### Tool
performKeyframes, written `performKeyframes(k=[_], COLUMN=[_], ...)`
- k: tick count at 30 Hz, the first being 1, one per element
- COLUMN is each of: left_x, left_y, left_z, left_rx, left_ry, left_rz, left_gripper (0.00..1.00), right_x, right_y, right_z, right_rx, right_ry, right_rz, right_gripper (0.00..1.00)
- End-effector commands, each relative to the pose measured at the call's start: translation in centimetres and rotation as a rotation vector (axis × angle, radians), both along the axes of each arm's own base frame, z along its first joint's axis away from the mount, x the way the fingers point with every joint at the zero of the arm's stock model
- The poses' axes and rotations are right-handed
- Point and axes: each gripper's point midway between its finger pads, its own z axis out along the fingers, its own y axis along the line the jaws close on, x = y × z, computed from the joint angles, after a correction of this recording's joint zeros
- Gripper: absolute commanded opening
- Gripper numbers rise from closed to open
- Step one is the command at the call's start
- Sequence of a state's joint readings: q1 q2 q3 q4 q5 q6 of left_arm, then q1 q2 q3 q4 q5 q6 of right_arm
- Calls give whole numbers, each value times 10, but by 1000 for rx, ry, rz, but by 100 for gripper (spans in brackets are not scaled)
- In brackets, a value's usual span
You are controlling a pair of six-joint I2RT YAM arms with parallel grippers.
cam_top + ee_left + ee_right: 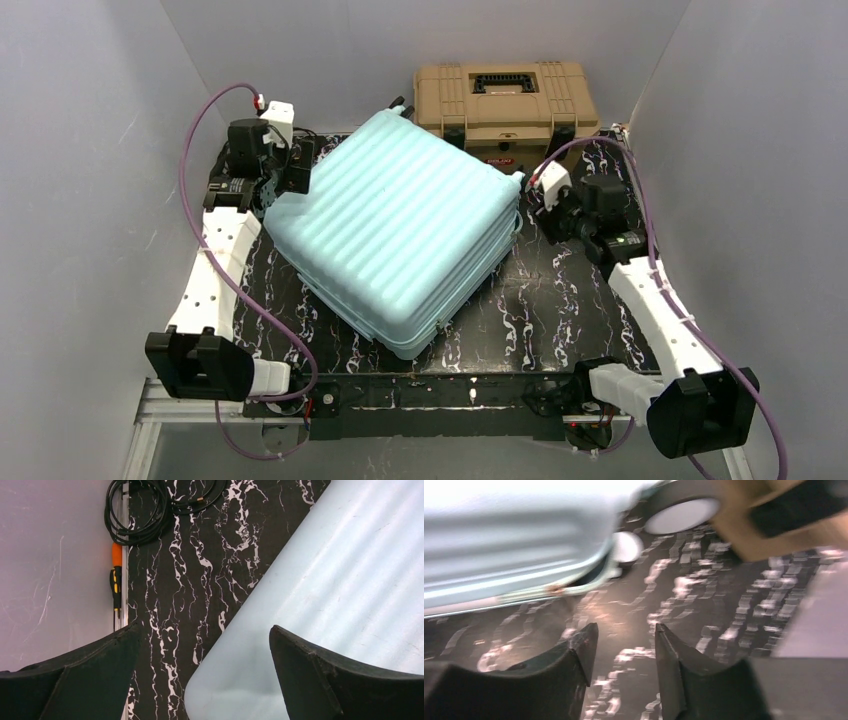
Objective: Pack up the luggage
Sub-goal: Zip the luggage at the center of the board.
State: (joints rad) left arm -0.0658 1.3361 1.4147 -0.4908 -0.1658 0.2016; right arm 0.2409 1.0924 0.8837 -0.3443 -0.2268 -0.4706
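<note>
I read the clock on the top view, with 12 o'clock at the far wall. The luggage lies flat and closed in the middle of the table, ribbed shell up, turned on a diagonal. Its long axis runs from about 1 o'clock, where the wheels are, to about 7 o'clock. Behind it, at 12 to 1 o'clock, stands the toolbox, just beside the wheel end.

The left gripper is at the 10 o'clock corner of the luggage. In its own view the left gripper has its jaws wide apart and nothing between them; the rounded corner of the shell is under the right finger and bare table under the left. From this tool the luggage extends towards 4 o'clock.

The right gripper is at the 2 to 3 o'clock corner, low near the table. In its wrist view, which is blurred, the right gripper has its jaws a little apart, only table between them, holding nothing. One wheel and the side seam of the luggage are just ahead of it, so the luggage lies from it towards 9 o'clock.

Both arms are about equally near, each at one corner and diagonally across the luggage from the other. I judge that the next move depends on the seam along the side, and the right tool is better placed for it because it is already at seam height. I cannot tell what is inside the luggage
</note>
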Motion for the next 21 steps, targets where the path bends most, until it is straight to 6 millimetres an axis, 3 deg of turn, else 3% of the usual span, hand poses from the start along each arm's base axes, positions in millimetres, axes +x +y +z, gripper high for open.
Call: performKeyframes(k=[1, 3, 6, 9, 15, 21], left_x=[-16, -24, -41, -62, -105, -119], left_y=[13, 26, 41, 51, 53, 52], left_z=[-4, -9, -14, -18, -47, -80], left_rx=[-8, -28, -48, -59, -112, -180], left_ry=[34, 60, 94, 126, 277, 337], left_rz=[18, 46, 72, 70, -2, -35], left_gripper=[98, 98, 98, 98, 98, 98], right_x=[36, 44, 58, 62, 85, 93], right_y=[-40, -42, -33, -14, 0, 12], right_z=[99, 110, 110, 89, 76, 72], right_rx=[-189, -299, -469, -544, -582, -531], right_ry=[-351, -422, -513, -504, -480, -468], right_rz=[-75, -4, 175, 394, 620, 849], right_gripper=[63, 67, 81, 83, 84, 88])
